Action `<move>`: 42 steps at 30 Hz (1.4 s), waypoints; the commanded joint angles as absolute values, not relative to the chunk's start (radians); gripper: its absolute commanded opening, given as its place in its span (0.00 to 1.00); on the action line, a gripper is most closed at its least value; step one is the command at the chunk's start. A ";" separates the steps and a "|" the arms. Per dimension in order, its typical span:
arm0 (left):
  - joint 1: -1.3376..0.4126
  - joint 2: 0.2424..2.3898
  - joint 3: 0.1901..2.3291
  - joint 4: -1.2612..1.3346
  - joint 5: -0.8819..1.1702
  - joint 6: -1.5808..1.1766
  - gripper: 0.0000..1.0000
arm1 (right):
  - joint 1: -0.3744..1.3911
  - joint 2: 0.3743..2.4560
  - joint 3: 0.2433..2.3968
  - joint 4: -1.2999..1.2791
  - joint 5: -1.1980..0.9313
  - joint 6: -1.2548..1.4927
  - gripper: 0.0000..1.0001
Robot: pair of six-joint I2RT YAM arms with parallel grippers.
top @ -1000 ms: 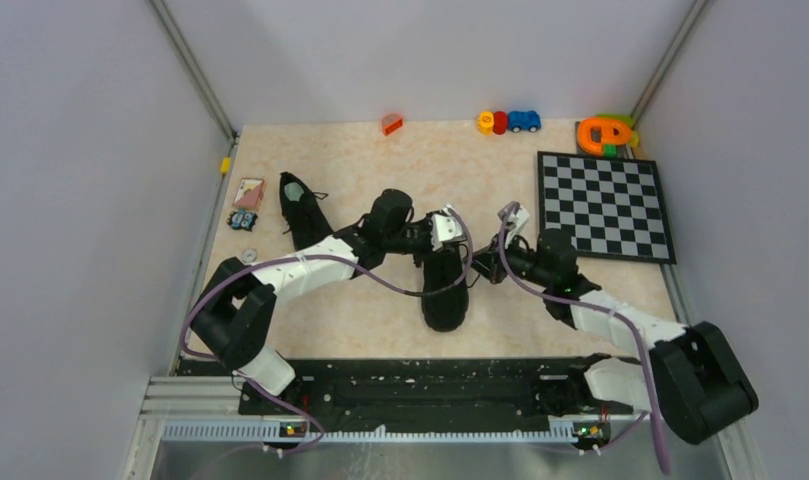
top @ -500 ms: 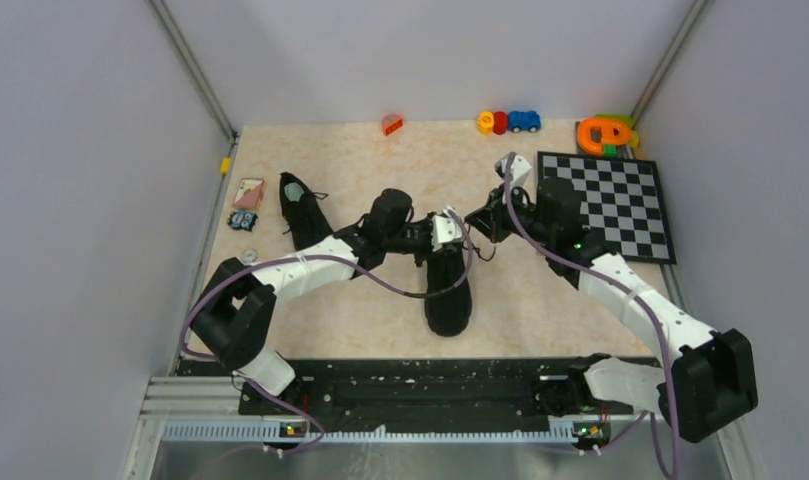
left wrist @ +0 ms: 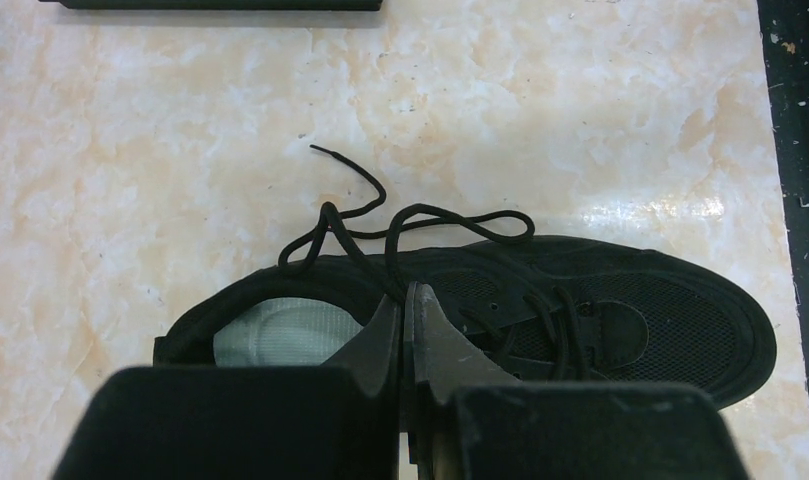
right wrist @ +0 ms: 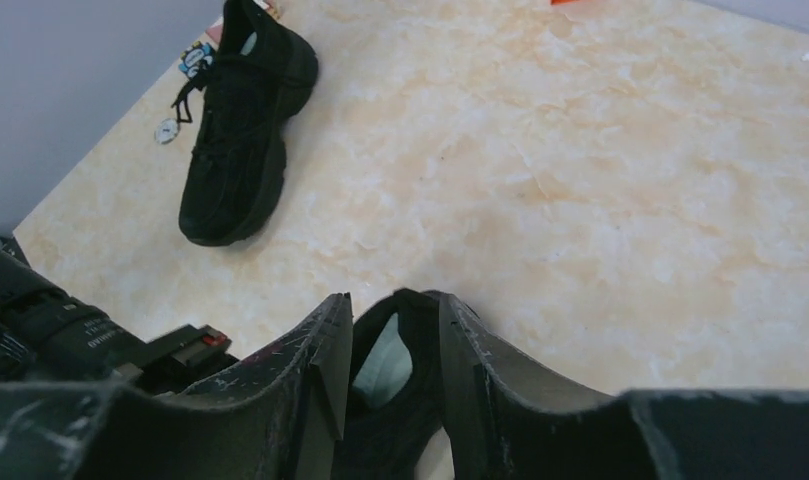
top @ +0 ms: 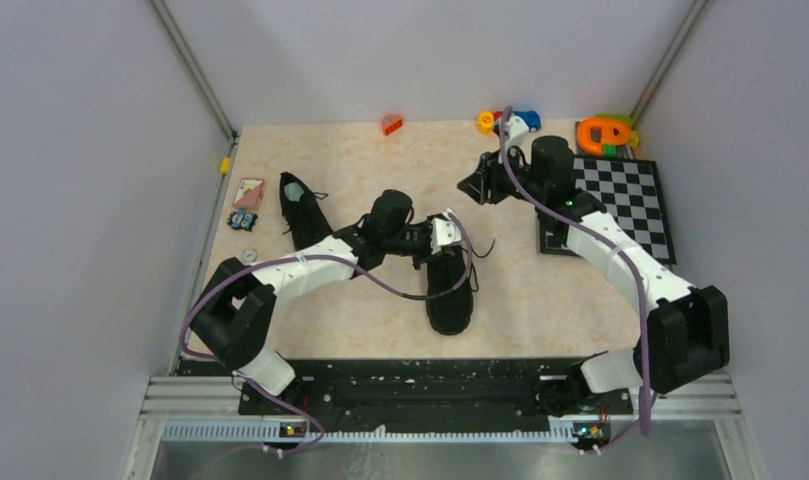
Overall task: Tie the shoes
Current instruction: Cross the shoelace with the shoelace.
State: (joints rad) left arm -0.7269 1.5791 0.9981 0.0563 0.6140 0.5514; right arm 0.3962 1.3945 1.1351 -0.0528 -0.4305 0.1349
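One black shoe point(top: 448, 295) sits mid-table, toe pointing at the arm bases, its laces point(left wrist: 420, 215) untied and spilling in loose loops onto the marble-look table point(top: 370, 310) beside it. The other shoe point(top: 302, 212) is well off to the left, near the wall. Left gripper point(left wrist: 408, 298) hangs right over the middle shoe's tongue with its fingers pressed flat together; laces run under the tips, can't tell if one's pinched. Right gripper point(right wrist: 395, 335) is up in the air farther back near the checkerboard point(top: 620, 205), jaws partway apart with nothing in them
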 commanded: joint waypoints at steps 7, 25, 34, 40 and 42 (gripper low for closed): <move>-0.727 1.549 1.009 0.081 0.648 0.555 0.00 | 0.343 1.099 0.748 0.033 -0.489 0.134 0.57; -0.727 1.554 1.007 0.087 0.653 0.560 0.00 | 0.347 1.029 0.338 0.168 -0.136 0.995 0.54; -0.726 1.551 1.003 0.077 0.644 0.565 0.00 | 0.429 1.072 0.311 0.129 -0.019 1.353 0.54; -0.726 1.546 0.999 0.075 0.646 0.571 0.00 | 0.462 1.174 0.292 0.203 -0.037 1.434 0.51; -0.726 1.545 0.997 0.075 0.647 0.571 0.00 | 0.476 1.200 0.278 0.255 -0.038 1.454 0.51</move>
